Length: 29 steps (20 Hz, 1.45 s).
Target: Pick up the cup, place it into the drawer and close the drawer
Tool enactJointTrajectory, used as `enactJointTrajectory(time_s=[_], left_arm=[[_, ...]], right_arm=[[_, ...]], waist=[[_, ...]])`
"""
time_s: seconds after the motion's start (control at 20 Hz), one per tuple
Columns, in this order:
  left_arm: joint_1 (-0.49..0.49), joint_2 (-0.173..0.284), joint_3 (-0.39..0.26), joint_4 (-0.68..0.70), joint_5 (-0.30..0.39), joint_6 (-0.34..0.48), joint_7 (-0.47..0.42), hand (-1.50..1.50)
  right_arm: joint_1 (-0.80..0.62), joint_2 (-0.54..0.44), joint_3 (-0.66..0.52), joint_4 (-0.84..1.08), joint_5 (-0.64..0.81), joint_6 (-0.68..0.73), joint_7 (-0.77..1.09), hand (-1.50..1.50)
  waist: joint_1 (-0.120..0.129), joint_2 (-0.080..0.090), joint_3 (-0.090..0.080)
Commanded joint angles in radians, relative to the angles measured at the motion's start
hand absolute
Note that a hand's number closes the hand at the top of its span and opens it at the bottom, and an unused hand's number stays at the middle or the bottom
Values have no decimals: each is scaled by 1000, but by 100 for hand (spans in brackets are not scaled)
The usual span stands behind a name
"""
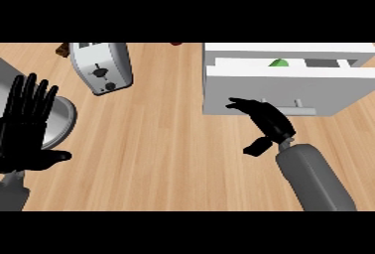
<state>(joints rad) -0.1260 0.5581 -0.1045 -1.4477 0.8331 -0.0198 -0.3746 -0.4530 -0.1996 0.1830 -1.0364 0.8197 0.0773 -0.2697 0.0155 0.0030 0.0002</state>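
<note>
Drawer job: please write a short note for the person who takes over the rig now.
Left hand: open, fingers up, resting at the view's left edge.
Right hand: open, holding nothing, fingertips at the drawer front.
Drawer: partly open; something green shows inside, likely the cup.
Done: cup seems placed.
Left: push the drawer shut.
Toaster stands apart, untouched.

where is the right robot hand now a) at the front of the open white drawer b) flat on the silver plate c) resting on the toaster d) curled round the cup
a: the right robot hand reaches its straight fingers to the front panel of the open white drawer, near its handle; the toaster sits apart at the upper left.
</note>
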Motion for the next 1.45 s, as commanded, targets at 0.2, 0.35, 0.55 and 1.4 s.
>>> enactJointTrajectory(time_s=[0.2, 0.35, 0.55, 1.4], left_arm=[[54, 1, 59, -73, 1, -62, 29, -150], [69, -25, 66, -8, -17, -111, 2, -150], [44, -13, 79, 35, -8, -160, 6, -150], [-20, -74, 43, 39, -91, -91, -2, -150]], right_arm=[[-255, 36, -120, 447, -7, -78, -133, -150], [-332, -5, -166, 563, -28, -52, -204, -150], [-416, -40, -192, 687, -20, -58, -252, -150], [-541, -152, -248, 847, -30, -15, -324, -150]], waist=[[17, 5, 1], [16, 6, 1], [36, 16, 1], [75, 34, 3]])
